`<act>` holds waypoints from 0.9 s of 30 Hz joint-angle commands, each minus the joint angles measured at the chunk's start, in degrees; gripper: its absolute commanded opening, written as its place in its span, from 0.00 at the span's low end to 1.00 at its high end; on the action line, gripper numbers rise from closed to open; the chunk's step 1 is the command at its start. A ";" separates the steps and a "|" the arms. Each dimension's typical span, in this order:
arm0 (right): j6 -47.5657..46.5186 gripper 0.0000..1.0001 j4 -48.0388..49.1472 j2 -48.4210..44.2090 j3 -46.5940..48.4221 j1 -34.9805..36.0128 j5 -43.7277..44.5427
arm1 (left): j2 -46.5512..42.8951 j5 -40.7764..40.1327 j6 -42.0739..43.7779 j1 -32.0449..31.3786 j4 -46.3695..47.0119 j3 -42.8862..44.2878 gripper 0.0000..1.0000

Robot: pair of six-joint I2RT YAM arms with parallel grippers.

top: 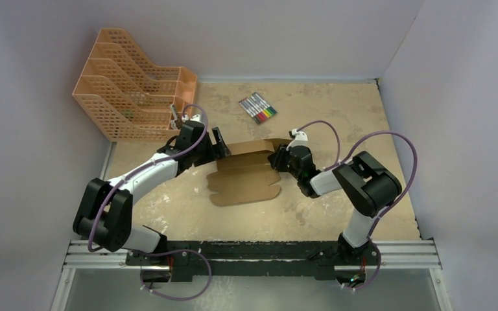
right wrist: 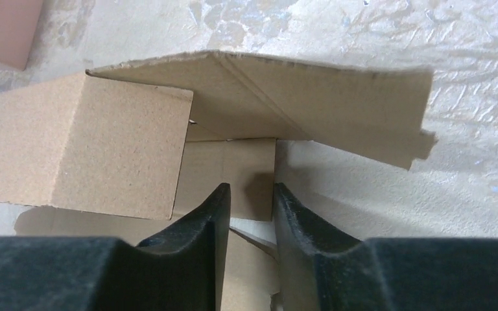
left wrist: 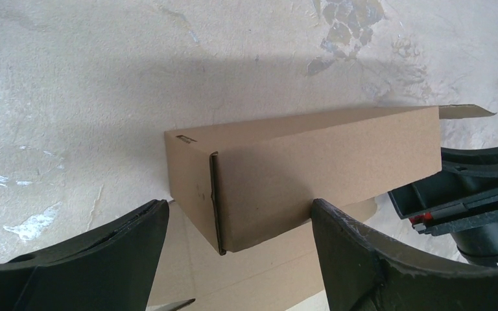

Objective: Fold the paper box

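At the far left of the table (top: 363, 116), against the wall, we see an orange mesh file rack (top: 126, 97) with several slanted compartments. Just right of it the left arm reaches inward, and the left gripper (left wrist: 238, 206) sits at the left end of the paper box (top: 243, 176). Its jaws stand wide apart. In the left wrist view the raised end of the box lies between the two dark fingers (left wrist: 104, 259), with clear space on the left side and the right finger close to the cardboard's lower edge (we cannot tell whether that finger touches it).

The box lies near the middle of the table, between the two grippers. It is only partly formed. The far portion stands up as a long, hollow, rectangular section of brown cardboard. The near portion lies flat on the table, with rounded tabs along its front edge.

Behind the box, well apart from it, a row of markers (top: 258, 108) lies side by side, pointing diagonally.

At the right end of the box we find the right gripper (right wrist: 251, 189), with its jaws drawn close and only a narrow gap between them. A thin cardboard edge shows low in that gap, and a loose flap slants above the fingertips. The jaws do not pinch the cardboard yet but merely flank it.
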 commanded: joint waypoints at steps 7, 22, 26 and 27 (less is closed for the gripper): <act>-8.80 0.19 6.76 -4.43 1.99 0.44 -5.95 | -0.23 4.00 -1.80 0.30 2.06 1.63 0.80; -19.58 0.25 7.94 -2.20 2.98 5.02 -8.07 | -0.26 5.58 -3.98 0.30 2.84 1.30 0.79; -22.71 0.31 3.44 -5.52 2.49 5.04 -8.55 | -0.73 4.24 -2.93 0.30 1.57 1.13 0.79; -23.23 0.34 2.33 -6.44 2.43 5.02 -8.50 | -0.77 3.88 -2.72 0.30 1.44 1.09 0.79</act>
